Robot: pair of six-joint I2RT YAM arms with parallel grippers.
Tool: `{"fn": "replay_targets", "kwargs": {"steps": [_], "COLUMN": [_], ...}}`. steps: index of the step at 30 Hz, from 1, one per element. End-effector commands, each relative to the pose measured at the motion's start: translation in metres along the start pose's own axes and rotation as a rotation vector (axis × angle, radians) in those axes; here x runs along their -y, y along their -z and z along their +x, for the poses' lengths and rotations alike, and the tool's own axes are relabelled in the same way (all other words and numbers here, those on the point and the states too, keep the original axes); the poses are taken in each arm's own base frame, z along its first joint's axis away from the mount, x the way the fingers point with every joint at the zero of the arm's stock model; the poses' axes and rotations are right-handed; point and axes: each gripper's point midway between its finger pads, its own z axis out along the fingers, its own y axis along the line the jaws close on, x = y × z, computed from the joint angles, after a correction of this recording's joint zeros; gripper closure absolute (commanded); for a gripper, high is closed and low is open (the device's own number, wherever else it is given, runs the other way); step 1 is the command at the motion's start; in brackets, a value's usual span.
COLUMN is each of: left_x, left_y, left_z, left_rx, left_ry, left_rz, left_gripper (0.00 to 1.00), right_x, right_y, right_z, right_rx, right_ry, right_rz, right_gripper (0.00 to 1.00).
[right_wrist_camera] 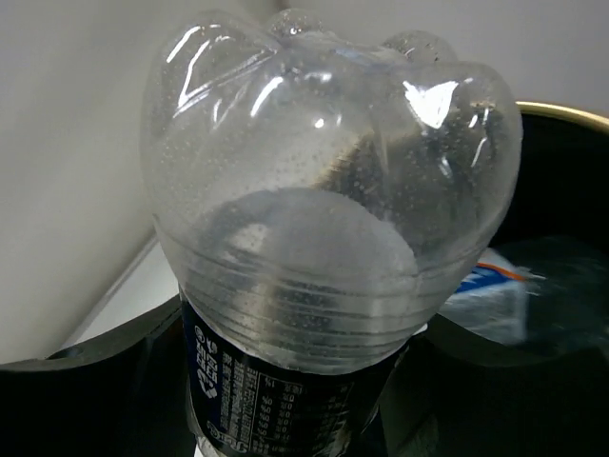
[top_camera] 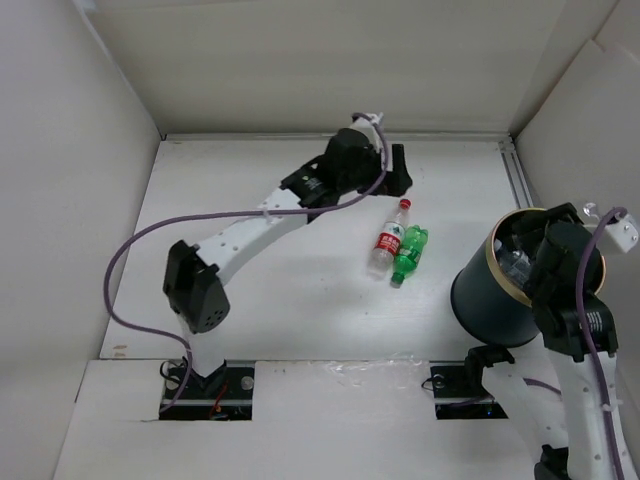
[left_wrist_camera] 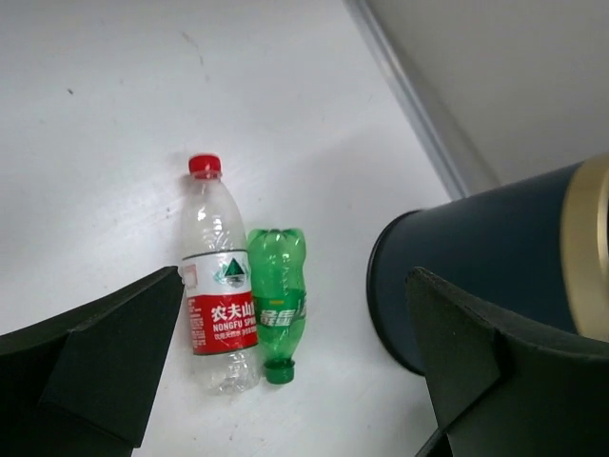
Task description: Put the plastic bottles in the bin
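So on the left, the left pincer [top_camera: 398, 172] hangs over the middle of the bench [top_camera: 290, 310] with its jaws spread wide and nothing in them. Right below it, two bottles lie side by side and touching: the red-cap bottle [left_wrist_camera: 219, 295] and the green bottle [left_wrist_camera: 278, 286], pointing opposite ways, red cap toward the far wall and green cap toward the near edge. Further right sits the bin [top_camera: 490, 300], well apart from that pair. Over its mouth is the right pincer [top_camera: 535, 262], clamped on the dark-label bottle [right_wrist_camera: 324, 228] around the label, with the bumpy clear base facing the wrist camera. Down inside the bin there's at least one blue-and-white-label bottle [right_wrist_camera: 495, 286] already; how many more are in there can't be told. Looks like the drop step is in hand on the right: that arm just needs to let go so the bottle falls in. The left arm then needs to come down and close on just one of the pair, which could be fiddly since they're pressed together.
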Motion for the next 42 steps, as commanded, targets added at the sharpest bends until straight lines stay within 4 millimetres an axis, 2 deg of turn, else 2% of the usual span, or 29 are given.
{"fn": "replay_targets", "kwargs": {"steps": [1,2,3,9,11,12,17,19,22,23,24,25,27,30,32,34,36,39,40,41,42], "left_x": [0.013,0.016,0.01,-0.012,-0.024,-0.022,-0.038,-0.041,-0.052,-0.06,-0.059,-0.061,-0.071,-0.089,-0.107,-0.12,-0.134,-0.163,-0.174,-0.187,-0.201], "left_y": [-0.009,-0.015,-0.025,-0.045,-0.057,-0.056,-0.079,-0.086,-0.101,-0.109,-0.114,-0.118,-0.13,-0.142,-0.15,-0.154,-0.156,-0.155,-0.151,-0.146,-0.14], "left_z": [0.001,0.007,0.017,0.046,0.065,0.064,0.093,0.1,0.111,0.125,0.121,0.124,0.137,0.138,0.145,0.155,0.161,0.176,0.177,0.185,0.181], "left_rx": [-0.004,-0.015,-0.045,-0.111,-0.158,-0.159,-0.242,-0.263,-0.289,-0.317,-0.302,-0.306,-0.324,-0.289,-0.282,-0.297,-0.305,-0.34,-0.351,-0.368,-0.365], "left_ry": [-0.092,-0.096,-0.097,-0.11,-0.112,-0.112,-0.114,-0.113,-0.11,-0.111,-0.112,-0.113,-0.116,-0.109,-0.092,-0.07,-0.063,-0.049,-0.021,-0.013,-0.004], "left_rz": [-0.039,-0.035,-0.052,-0.109,-0.135,-0.135,-0.17,-0.171,-0.213,-0.228,-0.232,-0.235,-0.258,-0.341,-0.4,-0.424,-0.464,-0.532,-0.561,-0.601,-0.631], "left_gripper": [0.0,0.0,0.0,0.0,0.0,0.0,0.0,0.0,0.0,0.0,0.0,0.0,0.0,0.0,0.01,0.1,0.12,0.28,0.37,0.53,0.65], "right_x": [0.05,0.052,0.053,0.064,0.063,0.063,0.046,0.032,0.011,0.006,0.0,-0.013,-0.025,-0.035,-0.04,-0.041,-0.043,-0.048,-0.052,-0.057,-0.064], "right_y": [0.008,0.01,0.012,0.022,0.025,0.025,0.031,0.032,0.033,0.034,0.034,0.035,0.038,0.039,0.042,0.039,0.04,0.046,0.048,0.051,0.052], "right_z": [-0.006,-0.006,-0.012,-0.034,-0.042,-0.042,-0.048,-0.048,-0.041,-0.036,-0.032,-0.024,-0.02,-0.008,-0.004,0.003,0.002,0.005,0.006,0.007,0.011], "right_rx": [0.069,0.07,0.085,0.142,0.164,0.165,0.144,0.126,0.086,0.071,0.058,0.017,0.002,-0.05,-0.074,-0.093,-0.092,-0.112,-0.114,-0.12,-0.139], "right_ry": [-0.002,-0.003,-0.01,-0.032,-0.057,-0.057,-0.076,-0.072,-0.063,-0.057,-0.051,-0.041,-0.043,-0.023,-0.02,-0.002,0.004,0.019,0.038,0.051,0.076], "right_rz": [0.19,0.19,0.194,0.282,0.281,0.281,0.182,0.105,-0.025,-0.063,-0.105,-0.174,-0.249,-0.308,-0.34,-0.342,-0.357,-0.404,-0.431,-0.463,-0.504], "right_gripper": [0.42,0.15,0.0,0.0,0.0,0.0,0.0,0.0,0.0,0.0,0.0,0.0,0.0,0.0,0.0,0.0,0.0,0.0,0.0,0.0,0.0]}}
